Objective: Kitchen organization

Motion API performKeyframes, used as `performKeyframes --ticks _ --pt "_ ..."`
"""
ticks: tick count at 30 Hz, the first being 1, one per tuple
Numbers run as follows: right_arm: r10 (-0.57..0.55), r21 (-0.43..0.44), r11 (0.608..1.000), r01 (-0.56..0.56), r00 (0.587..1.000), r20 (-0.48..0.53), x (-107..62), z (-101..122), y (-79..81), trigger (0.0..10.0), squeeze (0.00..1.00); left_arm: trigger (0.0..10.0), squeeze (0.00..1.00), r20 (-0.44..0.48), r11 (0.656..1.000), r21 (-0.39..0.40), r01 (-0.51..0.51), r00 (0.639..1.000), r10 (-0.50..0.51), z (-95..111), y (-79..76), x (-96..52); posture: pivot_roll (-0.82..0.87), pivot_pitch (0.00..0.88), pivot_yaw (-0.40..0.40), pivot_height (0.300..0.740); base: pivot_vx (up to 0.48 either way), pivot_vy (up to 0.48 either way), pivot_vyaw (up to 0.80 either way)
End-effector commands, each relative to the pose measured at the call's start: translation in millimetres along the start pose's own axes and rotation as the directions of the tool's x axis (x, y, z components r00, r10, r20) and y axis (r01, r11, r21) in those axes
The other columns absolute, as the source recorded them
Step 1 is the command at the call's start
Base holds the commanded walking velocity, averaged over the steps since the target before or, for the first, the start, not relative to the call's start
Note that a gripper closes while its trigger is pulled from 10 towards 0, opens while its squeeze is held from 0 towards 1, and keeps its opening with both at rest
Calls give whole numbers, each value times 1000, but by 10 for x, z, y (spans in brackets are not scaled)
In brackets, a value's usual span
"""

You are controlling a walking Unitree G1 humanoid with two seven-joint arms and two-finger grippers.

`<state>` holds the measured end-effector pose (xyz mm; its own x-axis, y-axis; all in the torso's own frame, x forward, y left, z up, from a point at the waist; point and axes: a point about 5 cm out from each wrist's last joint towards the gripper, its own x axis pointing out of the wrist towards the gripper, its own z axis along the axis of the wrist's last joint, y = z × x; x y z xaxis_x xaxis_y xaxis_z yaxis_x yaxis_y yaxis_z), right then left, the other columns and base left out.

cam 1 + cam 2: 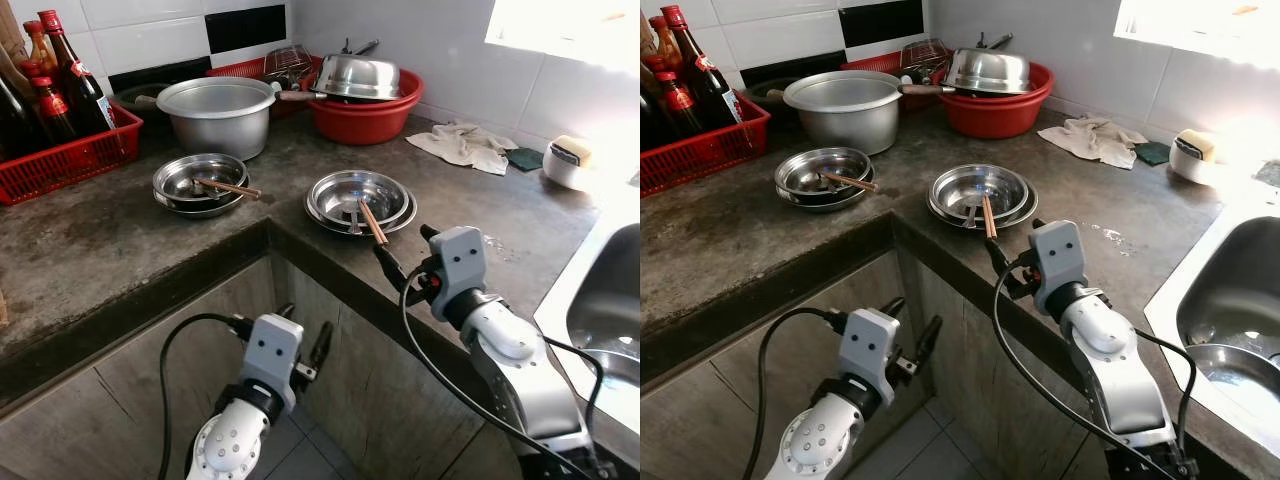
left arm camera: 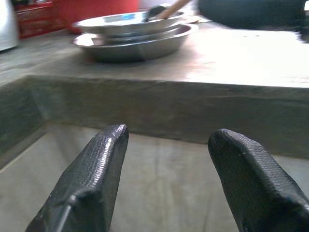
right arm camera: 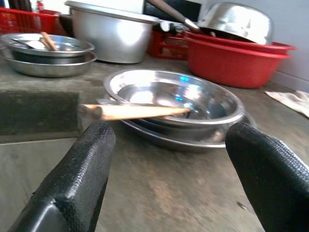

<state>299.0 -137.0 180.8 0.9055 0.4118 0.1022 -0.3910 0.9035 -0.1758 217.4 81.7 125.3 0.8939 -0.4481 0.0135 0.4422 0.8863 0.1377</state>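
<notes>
Steel plates [image 1: 360, 200] stacked on the tabletop [image 1: 120, 240] hold wooden chopsticks [image 1: 372, 221]; a second stack [image 1: 200, 183] holds a spoon. Right wrist view: open right pincer [image 3: 164, 159] just before the plates. Left wrist view: open left pincer [image 2: 166, 174] below the tabletop edge.

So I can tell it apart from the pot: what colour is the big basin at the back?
Red; the basin shows best in the left eye view.

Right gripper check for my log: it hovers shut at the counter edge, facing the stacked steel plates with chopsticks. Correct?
Not quite. The right gripper is open; the right wrist view shows its fingers spread wide. It does hover at the counter edge, facing the stacked steel plates with chopsticks.
</notes>
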Motion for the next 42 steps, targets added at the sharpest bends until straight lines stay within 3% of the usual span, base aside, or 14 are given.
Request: performKeyframes --ticks 1,23,34,35,36,38,39,40,41,42 --pt "17 -10 1000 -17 1000 17 45 28 28 10000 0 10000 0 26 1000 -1 12 1000 -12 43 -12 -2 118 17 -56 740 0 0 0" --pt "48 37 998 -50 998 51 205 69 119 10000 0 10000 0 34 1000 -5 14 999 -14 59 -21 3 122 36 -61 740 0 0 0" --pt "35 42 998 -38 998 50 237 63 117 10000 0 10000 0 82 999 -30 43 996 -40 127 -68 -1 122 37 -61 740 0 0 0" --pt "35 44 998 -37 998 51 241 66 116 9216 0 10000 0 82 999 -30 43 996 -41 126 -69 -1 122 37 -61 740 0 0 0" --pt "35 45 998 -38 998 52 243 67 116 9216 0 10000 0 82 999 -30 44 996 -41 126 -70 0 122 37 -61 740 0 0 0" --pt "33 46 998 -36 998 56 251 73 114 7294 0 10000 0 81 999 -31 43 996 -41 122 -70 -1 123 35 -59 740 0 0 0" --pt "31 48 998 -34 998 55 257 73 110 4588 0 10000 0 81 999 -32 45 996 -42 123 -70 -1 122 36 -62 740 0 0 0" --pt "31 46 998 -33 998 55 261 75 108 980 0 10000 0 81 998 -32 45 996 -42 121 -72 -1 123 37 -63 740 0 0 0" --pt "30 51 998 -33 998 54 264 73 108 0 0 10000 0 80 998 -32 45 996 -43 120 -72 0 124 36 -64 740 0 0 0" --pt "29 55 998 -32 998 54 266 72 108 0 0 10000 0 80 998 -31 45 996 -43 120 -71 2 124 36 -64 740 0 0 0"
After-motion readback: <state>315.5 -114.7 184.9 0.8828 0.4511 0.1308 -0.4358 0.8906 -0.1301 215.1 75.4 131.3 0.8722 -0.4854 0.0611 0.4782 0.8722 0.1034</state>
